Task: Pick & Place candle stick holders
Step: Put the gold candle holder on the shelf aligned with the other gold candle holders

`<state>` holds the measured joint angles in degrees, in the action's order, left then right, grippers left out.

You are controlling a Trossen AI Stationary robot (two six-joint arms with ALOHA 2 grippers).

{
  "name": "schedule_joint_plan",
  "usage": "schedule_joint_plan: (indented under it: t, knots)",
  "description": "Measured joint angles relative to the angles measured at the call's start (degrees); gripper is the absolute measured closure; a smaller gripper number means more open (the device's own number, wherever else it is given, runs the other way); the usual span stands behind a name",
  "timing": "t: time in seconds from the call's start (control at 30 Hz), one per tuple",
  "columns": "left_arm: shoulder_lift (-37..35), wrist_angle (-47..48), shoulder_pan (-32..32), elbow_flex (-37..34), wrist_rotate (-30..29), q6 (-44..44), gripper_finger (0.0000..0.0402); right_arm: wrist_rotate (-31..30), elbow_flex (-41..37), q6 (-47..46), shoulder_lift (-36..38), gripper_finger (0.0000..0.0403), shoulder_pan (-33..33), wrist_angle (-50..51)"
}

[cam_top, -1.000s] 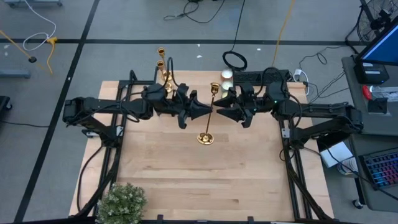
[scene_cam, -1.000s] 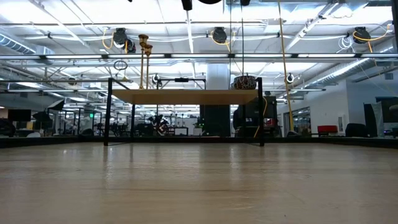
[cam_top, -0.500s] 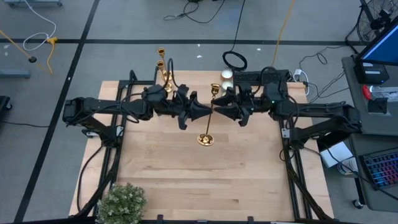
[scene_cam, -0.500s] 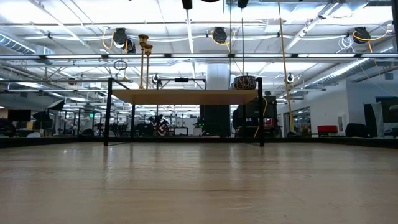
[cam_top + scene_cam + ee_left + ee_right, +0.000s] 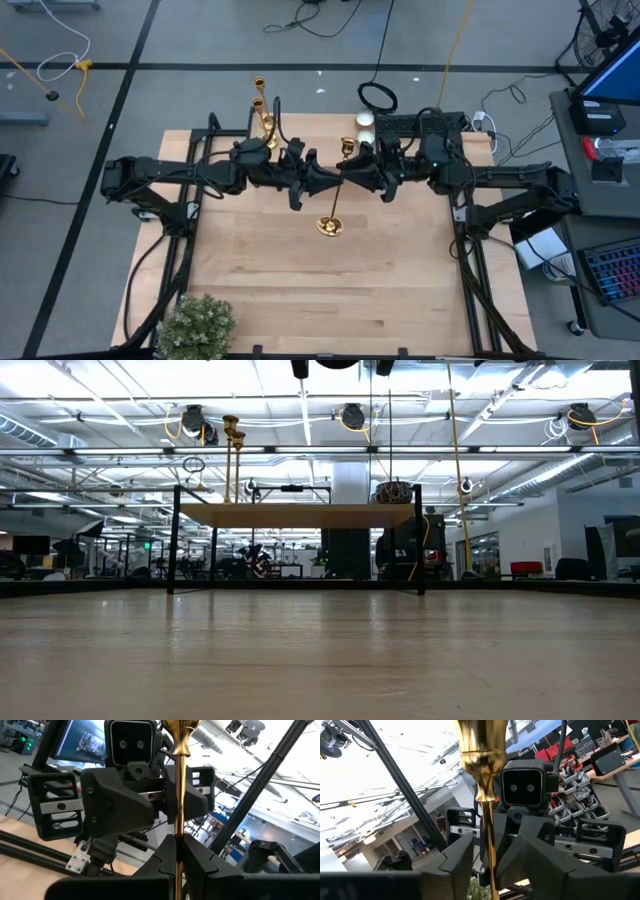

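Both arms are meeting over the middle of the counter (image 5: 300, 270), nearer its far edge, with one candle stick holder (image 5: 335, 195) between them. The left hand (image 5: 335, 181) is closing narrow on the gold stem, its two fingers (image 5: 162, 857) pressing the rod from either side in the left wrist view. The right hand (image 5: 348, 176) is reaching in from the opposite side, and its fingers (image 5: 460, 857) are sitting on either side of the same stem just below the cup; whether they are actually pinching it or only bracketing it I cannot tell. The holder's flared base is showing low toward the counter's centre. The other two candle stick holders (image 5: 263, 108) are standing together at the far edge, toward the far left corner. Judging by this, one holder is mid-transfer and none looks clearly finished; the two at the far edge probably remain to be moved.
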<state>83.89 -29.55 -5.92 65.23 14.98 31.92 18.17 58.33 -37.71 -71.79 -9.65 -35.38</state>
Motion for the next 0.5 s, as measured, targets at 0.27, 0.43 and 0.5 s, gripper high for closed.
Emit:
schedule_joint_plan:
  t: [0.27,0.43,0.5]
  knots:
    - [0.0,-0.2,0.0,0.0,-0.1,0.0,0.0390,0.1,0.0,0.0,0.0,0.0342,0.0,0.0]
    - [0.0,-0.5,0.0,0.0,-0.2,0.5,0.0390,1.5,1.4,1.1,-0.1,0.0391,0.0,1.1]
    - [-0.1,-0.6,0.0,0.0,-0.8,0.7,0.0390,1.7,3.5,2.0,-0.5,0.0391,0.0,4.4]
